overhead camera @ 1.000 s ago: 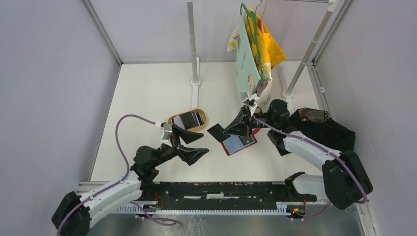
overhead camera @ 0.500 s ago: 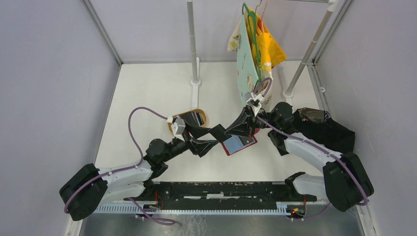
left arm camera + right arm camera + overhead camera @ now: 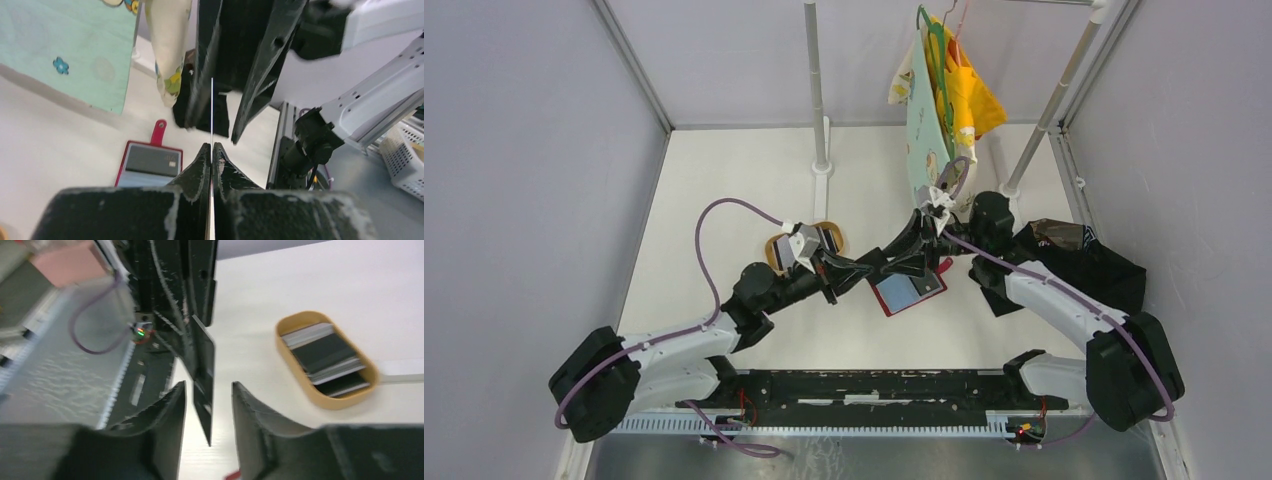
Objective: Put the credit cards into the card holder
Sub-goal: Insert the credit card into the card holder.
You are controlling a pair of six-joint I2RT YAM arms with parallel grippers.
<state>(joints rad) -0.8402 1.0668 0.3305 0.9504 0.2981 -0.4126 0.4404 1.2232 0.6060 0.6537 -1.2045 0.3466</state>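
Table: I see a white tabletop (image 3: 724,190); both arms reach in and meet nose to nose above its middle.
Holder: the red leather-like folding card holder (image 3: 907,292) lies open and flat on the table, grey-blue lining up, snap tab pointing away from the arm bases.
Tray: a tan oval tray (image 3: 295,375) sits on the left arm's side of the holder, apart from it, with spare cards (image 3: 325,357) stacked inside.
Card: one thin dark plastic credit card (image 3: 204,365) hangs in the air on edge between the two pincers, not yet in the holder.
Bearing: from the left wrist camera the holder (image 3: 150,162) lies below the card's edge (image 3: 211,110) and off to one side. Its long axis runs slantwise from near-left to far-right. Both pincers are about equally near; I judge the left must carry the card down.
Left pincer (image 3: 211,150): fingers pressed together, clamped on the card's end.
Right pincer (image 3: 207,390): fingers (image 3: 170,405) parted, a gap showing on each side of the card, so I read it as let go.
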